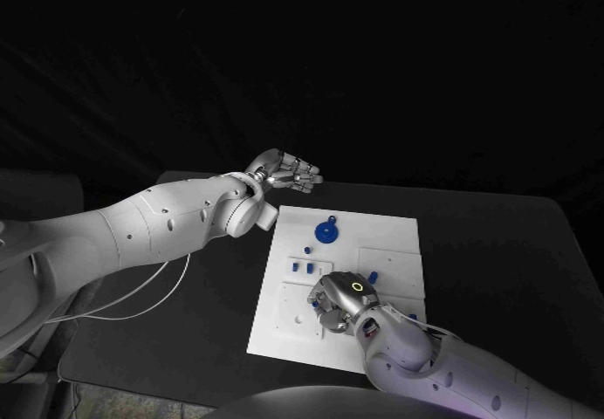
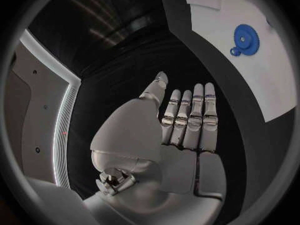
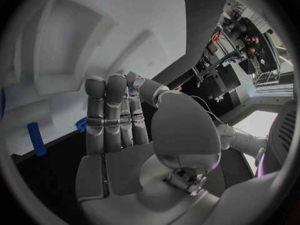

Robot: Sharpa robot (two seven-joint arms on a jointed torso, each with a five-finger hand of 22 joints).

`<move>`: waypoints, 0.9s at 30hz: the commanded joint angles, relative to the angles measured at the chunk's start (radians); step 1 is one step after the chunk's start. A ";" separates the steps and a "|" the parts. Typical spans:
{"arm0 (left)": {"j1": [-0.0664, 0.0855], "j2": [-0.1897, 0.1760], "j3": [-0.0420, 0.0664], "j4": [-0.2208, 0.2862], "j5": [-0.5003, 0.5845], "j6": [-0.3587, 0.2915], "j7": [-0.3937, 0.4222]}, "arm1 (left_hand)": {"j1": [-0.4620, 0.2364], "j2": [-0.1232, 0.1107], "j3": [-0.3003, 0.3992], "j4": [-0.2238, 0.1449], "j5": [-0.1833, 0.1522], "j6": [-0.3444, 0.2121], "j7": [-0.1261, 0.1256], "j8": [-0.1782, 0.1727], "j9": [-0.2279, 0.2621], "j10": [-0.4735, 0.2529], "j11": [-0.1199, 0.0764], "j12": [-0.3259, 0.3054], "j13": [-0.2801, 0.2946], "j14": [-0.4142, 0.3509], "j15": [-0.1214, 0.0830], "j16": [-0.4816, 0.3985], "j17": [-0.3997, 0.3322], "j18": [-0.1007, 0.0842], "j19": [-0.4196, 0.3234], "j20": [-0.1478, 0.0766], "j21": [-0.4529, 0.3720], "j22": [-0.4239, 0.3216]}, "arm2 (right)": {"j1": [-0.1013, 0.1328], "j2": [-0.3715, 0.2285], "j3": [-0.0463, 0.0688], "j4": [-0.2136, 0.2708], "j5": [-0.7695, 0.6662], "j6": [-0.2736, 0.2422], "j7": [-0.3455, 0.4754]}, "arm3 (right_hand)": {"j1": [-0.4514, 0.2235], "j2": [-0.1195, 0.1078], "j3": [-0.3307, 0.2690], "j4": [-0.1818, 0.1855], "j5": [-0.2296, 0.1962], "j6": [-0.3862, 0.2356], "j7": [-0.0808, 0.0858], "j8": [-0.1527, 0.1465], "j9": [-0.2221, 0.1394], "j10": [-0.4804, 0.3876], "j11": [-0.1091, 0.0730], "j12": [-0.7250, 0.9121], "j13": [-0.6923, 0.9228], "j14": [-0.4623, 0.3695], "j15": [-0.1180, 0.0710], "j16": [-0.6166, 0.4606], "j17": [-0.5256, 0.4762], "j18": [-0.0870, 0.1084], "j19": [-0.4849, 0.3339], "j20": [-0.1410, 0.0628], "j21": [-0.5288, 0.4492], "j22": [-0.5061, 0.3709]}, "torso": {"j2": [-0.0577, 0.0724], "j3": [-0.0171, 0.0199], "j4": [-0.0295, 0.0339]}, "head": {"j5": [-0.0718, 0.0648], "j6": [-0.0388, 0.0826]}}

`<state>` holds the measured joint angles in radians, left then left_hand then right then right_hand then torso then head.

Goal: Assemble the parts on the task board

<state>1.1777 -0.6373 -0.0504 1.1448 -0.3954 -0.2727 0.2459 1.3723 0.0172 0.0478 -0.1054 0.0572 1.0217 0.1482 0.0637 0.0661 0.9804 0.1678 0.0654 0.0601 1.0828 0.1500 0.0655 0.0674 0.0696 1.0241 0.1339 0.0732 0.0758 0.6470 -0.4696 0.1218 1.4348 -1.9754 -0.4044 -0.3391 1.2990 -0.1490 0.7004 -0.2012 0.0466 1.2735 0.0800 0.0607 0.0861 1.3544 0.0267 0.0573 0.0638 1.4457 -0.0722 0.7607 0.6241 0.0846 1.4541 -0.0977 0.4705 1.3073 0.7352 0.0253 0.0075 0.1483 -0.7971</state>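
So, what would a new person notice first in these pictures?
First the white task board in the middle of the black table, with a blue gear near its far edge. Then the right hand, low over the board's near part among small blue parts. The left hand is raised beyond the board's far left corner, holding nothing.

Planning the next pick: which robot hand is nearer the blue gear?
Left. The left robot hand hovers just beyond the board's far edge near the blue gear; the right robot hand is over the board's near half.
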 commanded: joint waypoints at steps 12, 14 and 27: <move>0.001 0.000 0.001 0.001 0.004 0.031 -0.003 | -0.003 0.007 -0.008 0.004 -0.001 0.001 0.003 0.000 -0.001 -0.005 0.002 0.003 -0.001 -0.008 0.002 -0.003 0.000 0.009 0.000 0.002 0.001 -0.001 | -0.004 0.000 -0.003 -0.012 0.074 -0.037 0.029 | -0.012 -0.062 0.012 0.006 0.058 -0.091 0.027 0.002 -0.018 -0.137 0.041 0.002 -0.004 -0.012 0.029 -0.007 -0.014 0.052 -0.019 0.029 -0.089 0.026 | 0.000 0.0003 -0.0009 | -0.001 -0.001; 0.001 0.000 0.001 0.001 0.004 0.034 -0.003 | -0.003 0.007 -0.008 0.004 -0.001 0.001 0.003 0.000 -0.001 -0.005 0.002 0.003 -0.001 -0.008 0.002 -0.003 0.000 0.009 0.000 0.002 0.001 -0.001 | -0.004 0.001 -0.003 -0.013 0.079 -0.039 0.029 | -0.016 -0.070 0.007 0.008 0.069 -0.101 0.029 0.002 -0.018 -0.147 0.044 0.002 -0.004 -0.015 0.031 -0.007 -0.017 0.058 -0.022 0.033 -0.102 0.023 | 0.000 0.0000 -0.0008 | -0.001 0.000; 0.001 -0.002 0.001 0.001 0.003 0.039 -0.007 | -0.002 0.008 -0.008 0.005 0.000 0.001 0.003 0.000 -0.001 -0.006 0.002 0.003 -0.001 -0.008 0.002 -0.003 0.000 0.009 0.000 0.002 0.001 -0.001 | -0.004 -0.004 -0.003 -0.012 0.089 -0.055 0.020 | -0.003 -0.093 -0.044 -0.009 0.096 -0.137 0.040 0.002 -0.019 -0.207 0.061 0.002 -0.004 -0.038 0.041 -0.017 -0.042 0.079 -0.042 0.047 -0.171 0.017 | 0.000 0.0001 0.0001 | -0.002 0.002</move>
<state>1.1777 -0.6394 -0.0504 1.1447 -0.3954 -0.2513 0.2355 1.3723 0.0172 0.0433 -0.1009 0.0572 1.0217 0.1482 0.0637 0.0661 0.9804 0.1678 0.0654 0.0601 1.0828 0.1500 0.0655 0.0673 0.0696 1.0241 0.1339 0.0732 0.0758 0.6445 -0.4714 0.1193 1.4249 -1.8951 -0.4442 -0.3133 1.2934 -0.2381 0.6593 -0.2113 0.1413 1.1414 0.1194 0.0658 0.0681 1.1514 0.0886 0.0610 0.0600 1.4104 -0.0336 0.7464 0.5830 0.1478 1.4169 -0.0529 0.3017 1.3081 0.7348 0.0255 0.0074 0.1463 -0.7954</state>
